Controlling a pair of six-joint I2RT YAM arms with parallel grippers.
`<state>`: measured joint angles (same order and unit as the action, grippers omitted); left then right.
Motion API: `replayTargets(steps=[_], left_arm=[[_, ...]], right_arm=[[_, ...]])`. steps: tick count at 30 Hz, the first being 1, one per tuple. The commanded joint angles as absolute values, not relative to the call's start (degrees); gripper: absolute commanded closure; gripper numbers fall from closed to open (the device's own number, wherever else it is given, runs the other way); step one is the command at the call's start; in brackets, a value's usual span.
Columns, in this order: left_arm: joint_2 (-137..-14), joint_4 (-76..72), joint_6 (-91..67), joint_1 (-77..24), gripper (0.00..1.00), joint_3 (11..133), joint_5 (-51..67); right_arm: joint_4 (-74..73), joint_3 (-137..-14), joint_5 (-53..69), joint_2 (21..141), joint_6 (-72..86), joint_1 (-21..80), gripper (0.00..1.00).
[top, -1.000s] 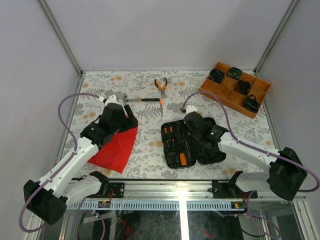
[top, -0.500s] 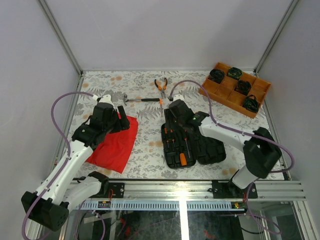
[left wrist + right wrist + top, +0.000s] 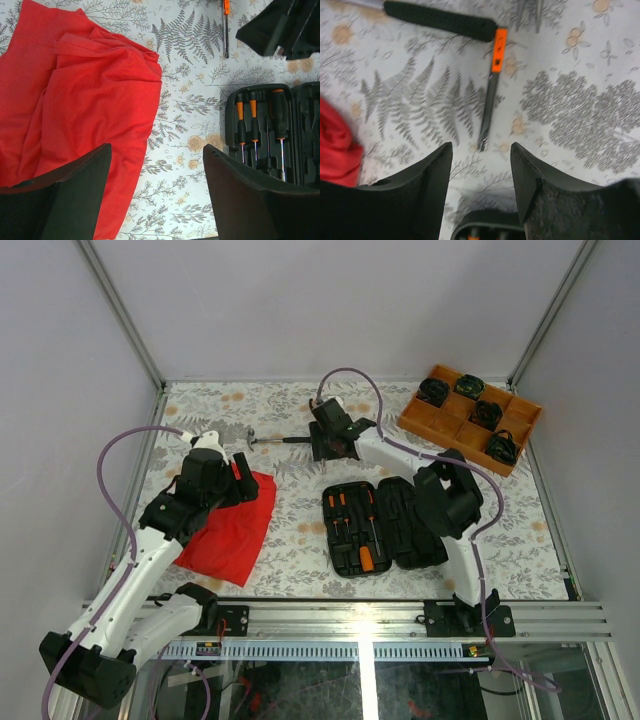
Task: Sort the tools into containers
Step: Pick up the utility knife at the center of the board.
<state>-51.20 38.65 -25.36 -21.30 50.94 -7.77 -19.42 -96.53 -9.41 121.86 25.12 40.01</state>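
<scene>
**Tool sort, case part-filled: both grippers empty**

**Container.** Black ribbed plastic clamshell tool case [image 3: 385,525], lying open and flat on the floral-patterned table [image 3: 200,410], near the front edge and right of centre.

**Stowed.** Orange-and-black handled screwdrivers [image 3: 250,125], several, seated side by side in the moulded slots of the case's left half. The right half looks unfilled as far as the overhead view tells.

**Loose.**
- Small steel hammer with a black handle [image 3: 285,440], lying on the table behind the case.
- Slim steel tool with an orange collar [image 3: 492,95], just beside the end of the hammer's handle.

Judged about midway: at least these two are left to stow.

**Not for sorting.**
- Red cloth [image 3: 235,530], crumpled to the left of the case.
- Orange compartment tray [image 3: 425,420] of black round items, at the far right corner.

**Right arm.** Reaches far forward past the case, elbow above it. The right gripper [image 3: 481,147] points down with its fingers spread and nothing between them. The slim tool's tip lies just ahead of the gap, which suggests that tool is the next pick.

**Left arm.** Bent over the cloth's upper edge. The left gripper [image 3: 156,150] is spread wide and empty, hanging above the upper part of the cloth, not touching it.
</scene>
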Motion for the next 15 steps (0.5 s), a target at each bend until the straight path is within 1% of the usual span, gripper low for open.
replayTargets(steps=[1, 2, 3, 7, 15], left_arm=[[-50.4, 37.1, -24.8, -21.1, 0.24, 50.4, -8.3], [-50.4, 37.1, -24.7, -21.1, 0.20, 50.4, -7.9], [-50.4, 37.0, -24.7, -21.1, 0.20, 50.5, -7.5], [-50.4, 37.0, -24.7, -21.1, 0.20, 50.4, -7.7], [-50.7, 36.9, -24.7, -21.1, 0.20, 50.4, -7.4]], right_arm=[[-24.2, -105.5, -8.6, 126.4, 22.3, 37.2, 0.44], [-25.1, -107.4, -8.3, 127.9, 22.0, 36.8, 0.45], [-26.1, -109.3, -7.9, 129.4, 21.7, 36.6, 0.46], [-29.7, -117.4, -6.4, 135.2, 21.1, 36.4, 0.50], [-32.6, -125.8, -5.6, 142.1, 20.9, 36.4, 0.56]])
